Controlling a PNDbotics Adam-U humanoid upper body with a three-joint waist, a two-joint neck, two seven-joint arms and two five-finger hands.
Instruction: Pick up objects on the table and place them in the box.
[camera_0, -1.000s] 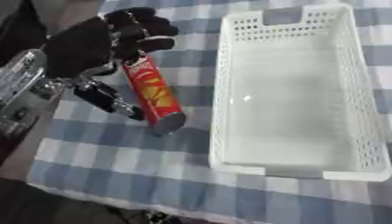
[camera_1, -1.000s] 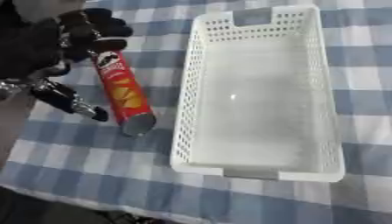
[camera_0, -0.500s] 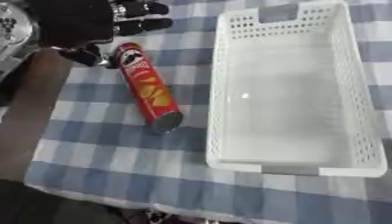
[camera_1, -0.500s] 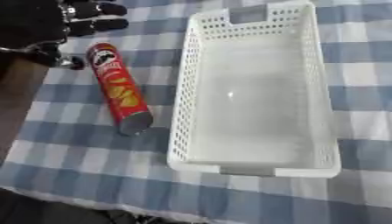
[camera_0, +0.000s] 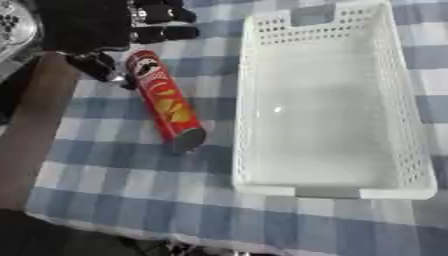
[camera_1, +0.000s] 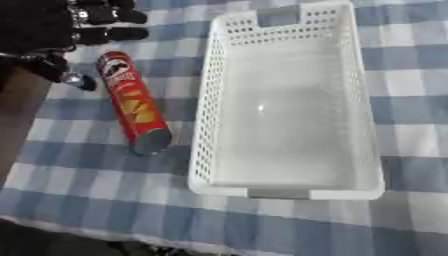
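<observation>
Red chip can (camera_0: 164, 101) lies lengthwise on the checked cloth (camera_0: 131, 190), just left of the empty white basket (camera_0: 418, 145); left hand (camera_0: 92, 25) above its far end, fingers relaxed, holding nothing, seemingly staged for a grasp.

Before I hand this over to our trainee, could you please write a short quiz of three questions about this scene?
1. True or false: the red can lies on its side on the checked cloth.
2. What is inside the white basket? A) the can B) nothing visible C) a cup
3. Fill in: the left hand shows at the top ____ of the view, beside the can's printed end.

Key: 1 true; 2 B; 3 left.
</observation>
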